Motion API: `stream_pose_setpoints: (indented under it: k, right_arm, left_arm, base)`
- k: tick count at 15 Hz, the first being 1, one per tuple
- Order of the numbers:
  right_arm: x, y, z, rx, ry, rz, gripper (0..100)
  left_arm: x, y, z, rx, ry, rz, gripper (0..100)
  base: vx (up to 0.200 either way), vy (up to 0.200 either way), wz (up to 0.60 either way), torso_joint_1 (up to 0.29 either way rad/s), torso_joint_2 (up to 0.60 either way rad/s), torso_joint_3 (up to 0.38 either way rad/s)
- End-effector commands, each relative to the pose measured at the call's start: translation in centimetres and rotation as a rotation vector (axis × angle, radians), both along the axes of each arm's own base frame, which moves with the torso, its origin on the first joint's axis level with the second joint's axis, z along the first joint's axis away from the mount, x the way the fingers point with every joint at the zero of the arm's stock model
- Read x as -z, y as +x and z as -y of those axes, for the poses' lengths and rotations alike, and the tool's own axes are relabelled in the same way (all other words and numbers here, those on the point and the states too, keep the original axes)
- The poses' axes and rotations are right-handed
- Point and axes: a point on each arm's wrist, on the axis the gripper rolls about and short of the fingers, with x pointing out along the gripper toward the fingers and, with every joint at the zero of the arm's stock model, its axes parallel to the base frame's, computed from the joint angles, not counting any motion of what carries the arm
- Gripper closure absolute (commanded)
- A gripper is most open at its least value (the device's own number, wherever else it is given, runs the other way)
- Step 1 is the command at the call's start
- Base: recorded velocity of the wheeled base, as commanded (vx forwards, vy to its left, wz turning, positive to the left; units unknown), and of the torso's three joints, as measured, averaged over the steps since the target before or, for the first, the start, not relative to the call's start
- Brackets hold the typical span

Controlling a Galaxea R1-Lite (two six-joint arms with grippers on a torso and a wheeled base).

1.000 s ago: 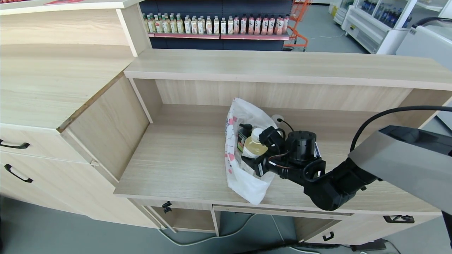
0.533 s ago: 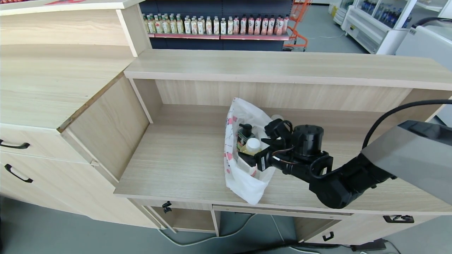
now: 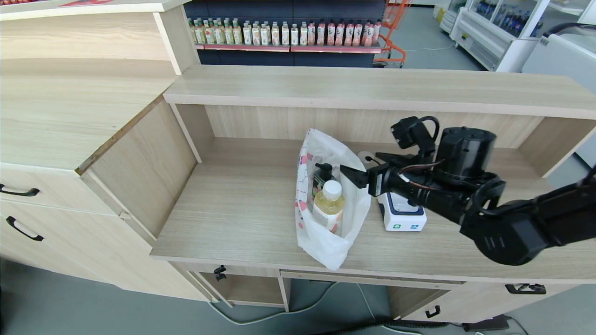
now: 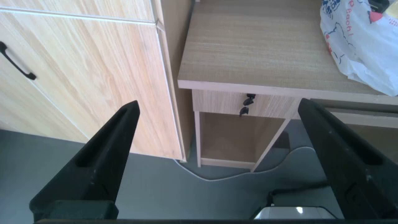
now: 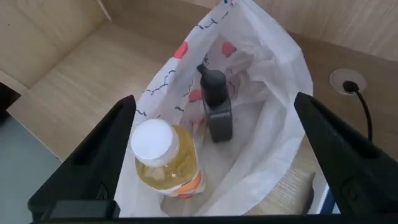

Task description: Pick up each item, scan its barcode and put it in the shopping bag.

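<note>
The shopping bag (image 3: 326,251) stands open on the wooden surface (image 3: 242,209), in the recess under the raised counter ledge. It is white plastic with red and blue marks printed on its side. Two items are inside it. A bottle of yellow liquid (image 3: 328,204) with a white cap stands upright in the part of the bag nearer the front edge. A dark pump bottle (image 3: 321,176) stands just behind it, towards the back wall. From the right wrist view the two bottles look close together, but whether they touch cannot be told.

The right gripper (image 3: 361,163) hangs above the bag's right rim, pointing towards the opening. Its jaws are spread wide and hold nothing. Just beside the bag on its right sits a white scanner (image 3: 400,216) with a small green mark on its front face, partly covered by the right arm. Behind the scanner a round cable port (image 3: 365,156) is set into the surface, with a black plug in it.

The left gripper (image 4: 219,104) is held up above the height of the surface, in front of the cabinet, facing the front corner of the surface and the grey floor. Its jaws are also apart and empty. A cupboard with black handles (image 3: 23,230) stands to the left. A shop shelf lined with drink bottles (image 3: 284,33) runs behind the counter.
</note>
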Motion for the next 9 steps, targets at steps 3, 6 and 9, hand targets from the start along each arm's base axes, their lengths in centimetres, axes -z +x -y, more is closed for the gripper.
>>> stream_pose_setpoints:
  k: [3, 6, 9]
  right_arm:
    - [-4.3, -6.0, 5.4, 0.284, 0.034, 0.0, 0]
    - [-1.9, -11.4, 9.3, 0.496, -0.01, -0.063, 0]
    - [4.3, -19.6, 12.4, 0.56, -0.089, -0.165, 0]
  left_arm:
    - [0.0, 0.0, 0.0, 0.0, 0.0, 0.001, 0]
    - [0.0, 0.0, 0.0, 0.0, 0.0, 0.001, 0]
    - [0.0, 0.0, 0.0, 0.0, 0.0, 0.001, 0]
  base:
    - [0.0, 0.0, 0.0, 0.0, 0.0, 0.0]
    - [0.0, 0.0, 0.0, 0.0, 0.0, 0.0]
    - [0.0, 0.0, 0.0, 0.0, 0.0, 0.0]
